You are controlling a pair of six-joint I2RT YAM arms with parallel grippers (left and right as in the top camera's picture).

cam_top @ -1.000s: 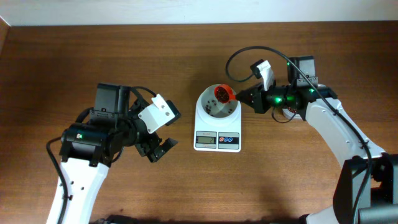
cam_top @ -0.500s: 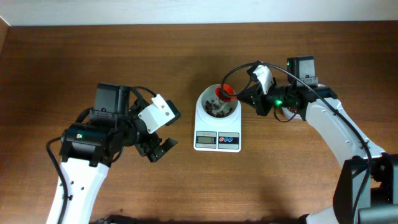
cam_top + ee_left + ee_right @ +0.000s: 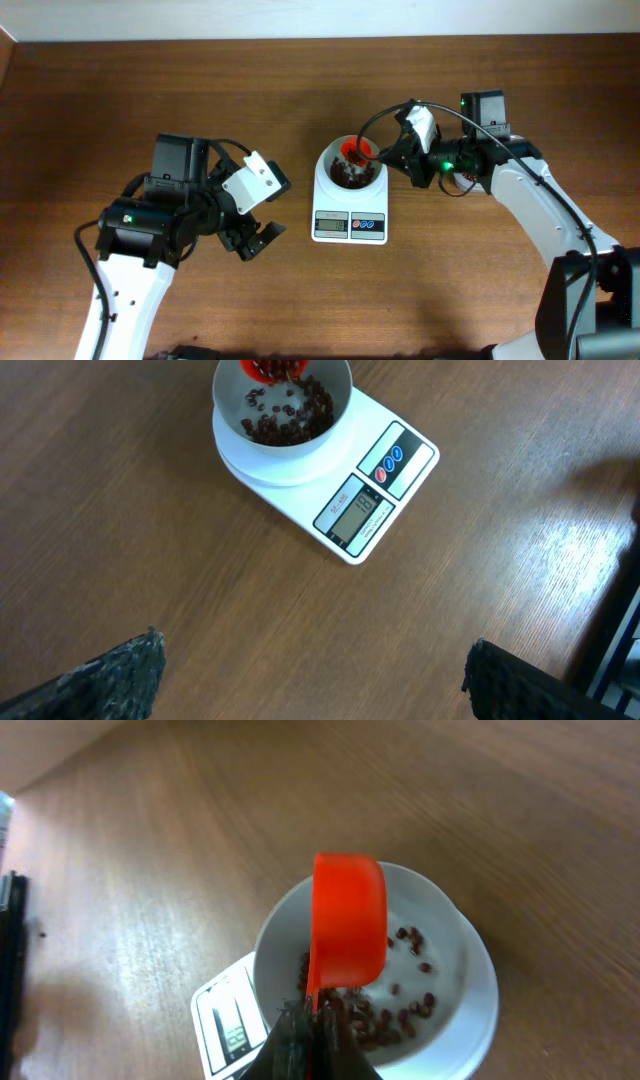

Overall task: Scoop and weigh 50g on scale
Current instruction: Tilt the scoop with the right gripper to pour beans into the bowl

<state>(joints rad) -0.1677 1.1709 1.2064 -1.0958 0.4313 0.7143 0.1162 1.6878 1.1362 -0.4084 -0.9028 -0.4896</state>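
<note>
Red plastic in the spotlight: the scoop [image 3: 356, 151] hangs tipped on its side right above the scale [image 3: 349, 226], over the far edge of the bowl [image 3: 325, 166]. The right end effector [image 3: 393, 157] reaches in from the scale's right side, jaws pinched together on the scoop's handle, a firm clamp. From the right wrist view the scoop's cup [image 3: 348, 925] sits rolled over above the bowl's white wall [image 3: 470, 955], and dark red beans [image 3: 385, 1020] lie scattered across the bowl floor beneath it.

And the scale itself? It sits mid-tabletop [image 3: 200, 90], bowl on its platform, grey display [image 3: 331, 226] and the red and blue buttons [image 3: 365, 224] facing the near edge. The digits read about 18.

Over to the left of the scale, well apart from it, the left end effector [image 3: 255, 240] hovers above bare wood with its jaws spread wide, holding nothing. Its wrist camera looks across at the scale [image 3: 365, 510]: the two dark fingers [image 3: 110, 675] frame the bottom corners, the beans [image 3: 290, 420] heap in the bowl [image 3: 226, 420], and the scoop's rim [image 3: 270, 368] pokes in at the top edge.
</note>
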